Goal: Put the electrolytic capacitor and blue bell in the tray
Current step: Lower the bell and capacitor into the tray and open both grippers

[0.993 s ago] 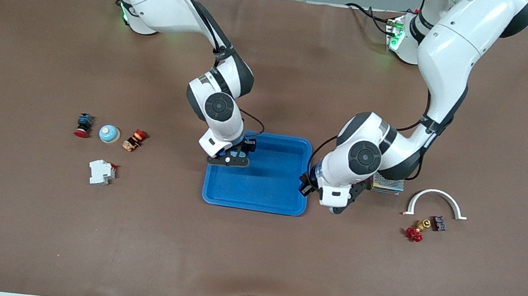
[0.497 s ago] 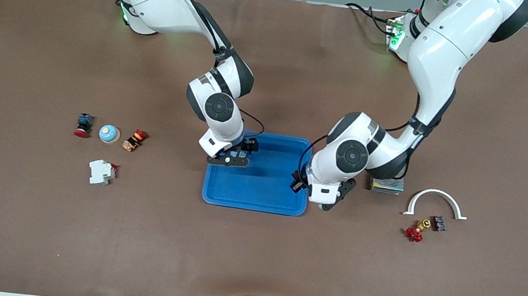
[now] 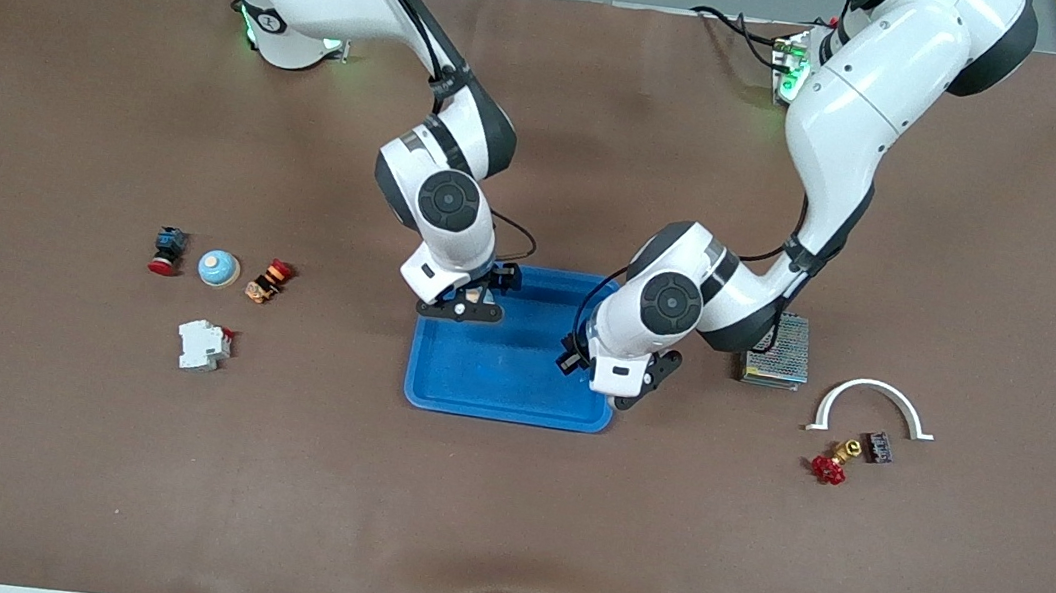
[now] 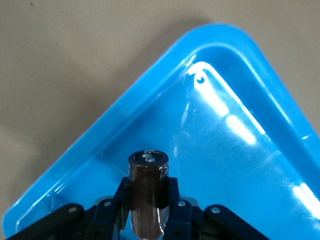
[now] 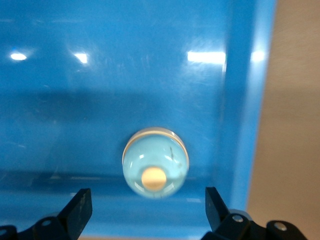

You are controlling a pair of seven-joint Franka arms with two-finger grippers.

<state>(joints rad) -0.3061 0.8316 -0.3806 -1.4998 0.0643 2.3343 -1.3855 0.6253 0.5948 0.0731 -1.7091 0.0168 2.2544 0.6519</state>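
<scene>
1. Brown covering lies over the whole counter [image 3: 501,515], and the blue tray [image 3: 516,391] sits at its middle between the two arms.
2. Left gripper [image 4: 146,220] hangs over the tray's corner toward the left arm's end; its jaws are clamped on the dark capacitor [image 4: 147,195], which lies crosswise between them with its flat cap in the wrist camera's view.
3. Right gripper [image 5: 147,210] hovers over the tray's edge toward the right arm's end. Its jaws are spread wide and hold nothing.
4. A pale blue bell [image 5: 155,162] with a cream button on top rests on the tray floor close to the rim, directly below the gap in the right jaws.
5. A similar blue dome [image 3: 217,267] lies on the counter toward the right arm's end, between two small red-capped parts.
6. What matters next, as I judge it: the capacitor is already above the tray floor, just inside the rim, its long axis running across the fingers, so the left arm only needs to lower and release.
</scene>
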